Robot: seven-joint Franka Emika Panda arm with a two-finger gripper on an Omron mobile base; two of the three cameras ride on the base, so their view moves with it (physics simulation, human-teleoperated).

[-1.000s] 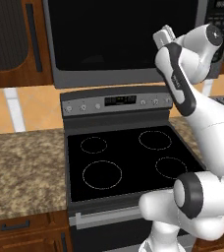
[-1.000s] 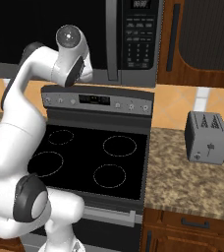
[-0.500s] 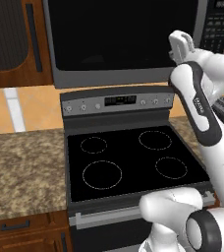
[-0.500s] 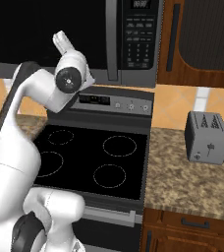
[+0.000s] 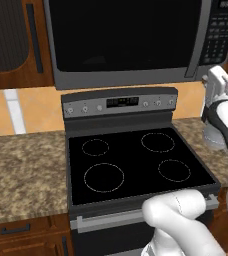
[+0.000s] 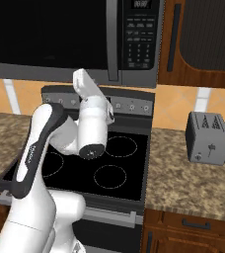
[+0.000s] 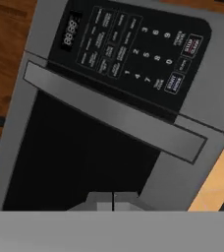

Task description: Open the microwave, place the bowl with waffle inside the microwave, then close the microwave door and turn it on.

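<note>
The microwave [image 5: 126, 40] hangs above the stove with its door [image 6: 45, 29] closed flat. Its black glass is dark, so the inside is hidden. The grey bar handle [image 6: 113, 39] stands just left of the button keypad [image 6: 140, 42]. My gripper [image 5: 214, 76] is shut with nothing in it. It hangs below the microwave's lower right corner, apart from it and pointing up at it. In the hand view, which is rolled, the handle [image 7: 114, 113] runs diagonally under the keypad [image 7: 128, 49], and my closed fingertips [image 7: 112, 199] sit at the bottom. The bowl and waffle are out of view.
The black-topped stove [image 5: 136, 160] with its knob panel [image 5: 121, 103] lies under the arm. Granite counter [image 5: 26, 170] runs on both sides. A small grey toaster [image 6: 208, 137] stands on the right counter. Brown cabinet doors [image 6: 203, 39] flank the microwave.
My hand has swung down and to the right, away from the microwave front, coming to rest below its right corner. The door stays closed and the gripper stays shut.
</note>
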